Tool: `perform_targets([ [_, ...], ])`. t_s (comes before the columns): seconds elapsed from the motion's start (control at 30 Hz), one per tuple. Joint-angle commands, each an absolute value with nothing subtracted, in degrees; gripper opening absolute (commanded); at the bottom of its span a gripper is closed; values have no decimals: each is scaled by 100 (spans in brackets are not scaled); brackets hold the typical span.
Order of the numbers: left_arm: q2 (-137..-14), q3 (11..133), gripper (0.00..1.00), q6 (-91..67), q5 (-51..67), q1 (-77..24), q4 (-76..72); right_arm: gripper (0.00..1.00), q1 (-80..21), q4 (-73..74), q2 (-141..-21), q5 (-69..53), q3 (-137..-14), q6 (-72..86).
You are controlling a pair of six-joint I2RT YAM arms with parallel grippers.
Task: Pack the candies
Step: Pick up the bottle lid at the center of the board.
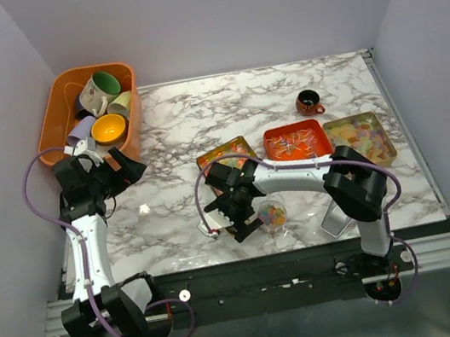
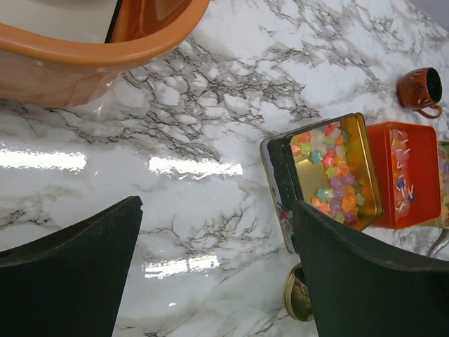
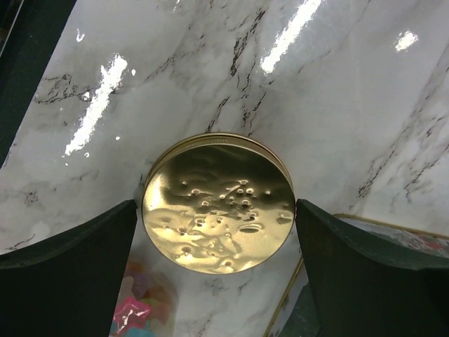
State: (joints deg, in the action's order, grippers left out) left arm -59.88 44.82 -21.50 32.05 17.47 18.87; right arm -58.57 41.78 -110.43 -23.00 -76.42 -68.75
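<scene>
Lying jumbled in the gold tin (image 2: 370,168), candies (image 2: 330,175) seemingly point every way.

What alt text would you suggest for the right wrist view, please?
A round gold disc lies on the white marble table, between the open jaws of the right gripper, with one tip close beside each edge. A few pink candies show at the bottom left.

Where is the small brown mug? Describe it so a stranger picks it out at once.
On the marble table, find the red tray right of centre. Just behind it, toward the back wall, stands the small brown mug. It alone stands on bare marble; the other mugs are bigger and piled in the orange basket at far left.
</scene>
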Motion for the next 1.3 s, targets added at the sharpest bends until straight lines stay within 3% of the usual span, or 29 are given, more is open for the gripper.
perform_targets([
  [0.0, -5792, 4324, 98, -2241, 3436, 1819, 1784, 100, -5906, 3955, -11250, -2057, -7515, -6820],
  [0.13, -5748, 4193, 98, -2311, 3463, 1828, 1723, 99, -5906, 4060, -11338, -1969, -7471, -6855],
  [0.3, -5809, 4184, 98, -2373, 3524, 1828, 1626, 78, -5906, 4306, -11198, -2021, -7532, -6681],
  [0.6, -5687, 3955, 96, -2663, 3507, 1679, 1064, 76, -5897, 5676, -10346, -2751, -9192, -5854],
  [0.77, -5607, 3858, 97, -2119, 3419, 898, 1160, 76, -5740, 6352, -9880, -2566, -9352, -5730],
  [0.93, -5677, 3718, 97, -2030, 3577, 317, 1239, 76, -5151, 6899, -9449, -2296, -8703, -6134],
  [1.13, -5757, 3665, 97, -2083, 3560, 246, 1011, 77, -5027, 6258, -8482, -1679, -7007, -6671],
  [1.27, -5731, 3683, 97, -1960, 3533, 246, 1142, 77, -5027, 6083, -8543, -1723, -6698, -6689],
])
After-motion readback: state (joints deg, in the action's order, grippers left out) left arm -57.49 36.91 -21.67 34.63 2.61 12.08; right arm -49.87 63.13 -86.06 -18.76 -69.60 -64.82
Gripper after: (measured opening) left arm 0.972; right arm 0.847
